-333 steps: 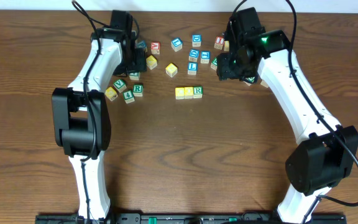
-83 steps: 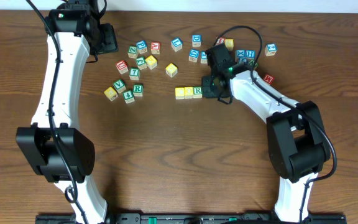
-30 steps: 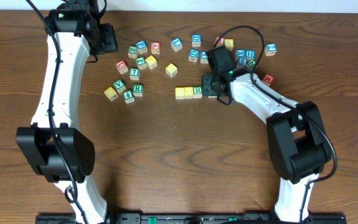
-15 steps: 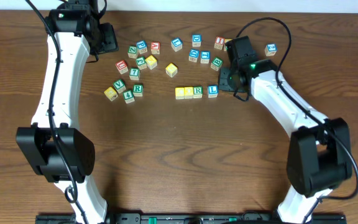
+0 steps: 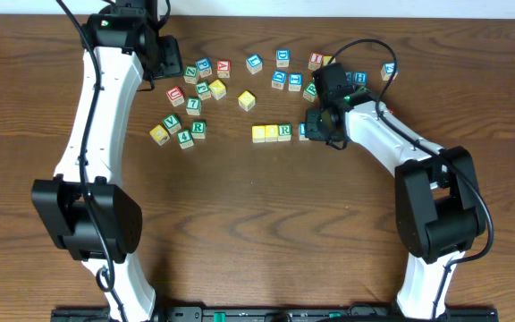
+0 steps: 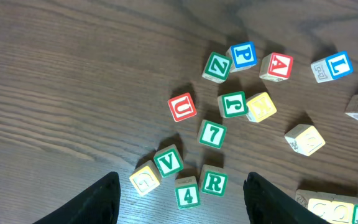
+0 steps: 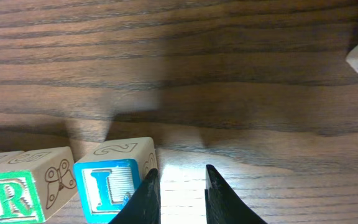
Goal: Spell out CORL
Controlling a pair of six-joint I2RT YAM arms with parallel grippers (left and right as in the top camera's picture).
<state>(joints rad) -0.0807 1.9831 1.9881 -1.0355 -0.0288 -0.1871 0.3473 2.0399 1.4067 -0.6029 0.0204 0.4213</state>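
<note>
Many small wooden cubes (image 5: 284,131) line grained brown tabletop (image 5: 240,233).

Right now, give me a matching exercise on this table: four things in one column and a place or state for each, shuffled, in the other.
Things:
1. blue L cube
2. red U cube
3. left gripper
4. right gripper

Places and states:
a. among the loose cubes
b. jaws narrow, nothing between them, beside the L
c. end of the row, next to the green R cube
d. wide open, above the loose cubes

Pairs: 1-c, 2-a, 3-d, 4-b
</note>
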